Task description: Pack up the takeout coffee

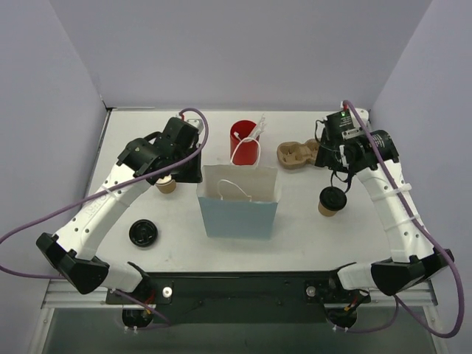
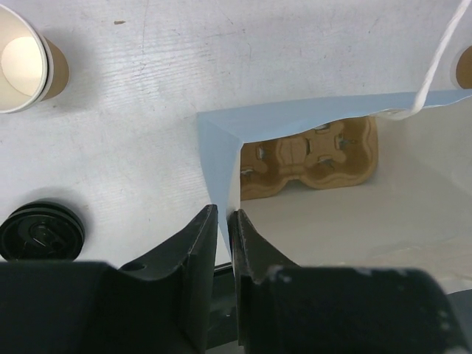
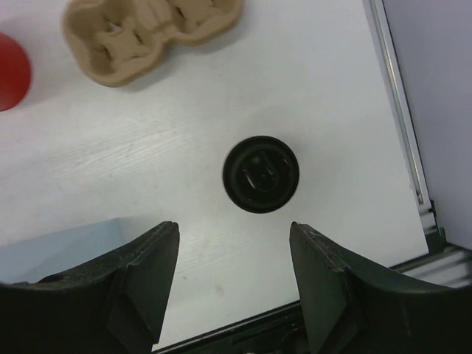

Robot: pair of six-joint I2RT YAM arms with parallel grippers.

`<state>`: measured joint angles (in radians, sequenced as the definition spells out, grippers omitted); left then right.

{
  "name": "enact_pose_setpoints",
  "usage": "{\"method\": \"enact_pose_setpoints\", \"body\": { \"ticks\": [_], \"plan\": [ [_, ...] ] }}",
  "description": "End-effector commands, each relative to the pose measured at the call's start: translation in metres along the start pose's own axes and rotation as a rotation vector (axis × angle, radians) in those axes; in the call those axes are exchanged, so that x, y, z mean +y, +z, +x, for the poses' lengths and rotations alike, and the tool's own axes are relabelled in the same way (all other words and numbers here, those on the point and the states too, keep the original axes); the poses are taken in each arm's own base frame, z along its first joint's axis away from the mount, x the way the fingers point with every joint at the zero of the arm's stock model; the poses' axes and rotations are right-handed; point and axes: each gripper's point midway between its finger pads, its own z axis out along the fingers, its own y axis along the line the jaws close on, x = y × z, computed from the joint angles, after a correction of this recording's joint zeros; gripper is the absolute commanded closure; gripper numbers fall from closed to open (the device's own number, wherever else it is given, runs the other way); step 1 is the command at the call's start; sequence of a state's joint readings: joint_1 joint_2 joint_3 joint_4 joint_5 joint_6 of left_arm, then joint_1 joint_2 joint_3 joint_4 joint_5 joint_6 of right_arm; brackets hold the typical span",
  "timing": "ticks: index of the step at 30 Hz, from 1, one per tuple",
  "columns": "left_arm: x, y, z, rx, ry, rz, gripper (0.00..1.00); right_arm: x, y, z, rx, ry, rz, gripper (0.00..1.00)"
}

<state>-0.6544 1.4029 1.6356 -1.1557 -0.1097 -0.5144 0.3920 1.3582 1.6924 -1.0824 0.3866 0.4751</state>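
Coffee: takeout coffee (image 3: 261, 174) upright, mid-frame in the right wrist view, right of the bag (image 1: 240, 210)
Right gripper (image 3: 232, 232): jaws wide, above it; descend centred, close below the lid
Left gripper (image 2: 223, 219): narrow, pinching bag rim; hold mouth open

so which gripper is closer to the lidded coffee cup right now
Right. The right gripper hangs high over the takeout coffee, jaws open. The left gripper is far off at the left edge of the blue bag.

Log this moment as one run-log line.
left gripper: pinching rim of light-blue paper bag | right gripper: open, over kraft-brown paper cup with black plastic lid | cup: upright on table, outside bag
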Motion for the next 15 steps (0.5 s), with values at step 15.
{"method": "enact_pose_setpoints", "body": {
  "ticks": [15],
  "plan": [
    [-0.004,-0.02,-0.01,-0.093,0.025,0.07,1.0,-0.039,0.115,0.09,0.35,0.078,-0.096,0.17]
  ]
}}
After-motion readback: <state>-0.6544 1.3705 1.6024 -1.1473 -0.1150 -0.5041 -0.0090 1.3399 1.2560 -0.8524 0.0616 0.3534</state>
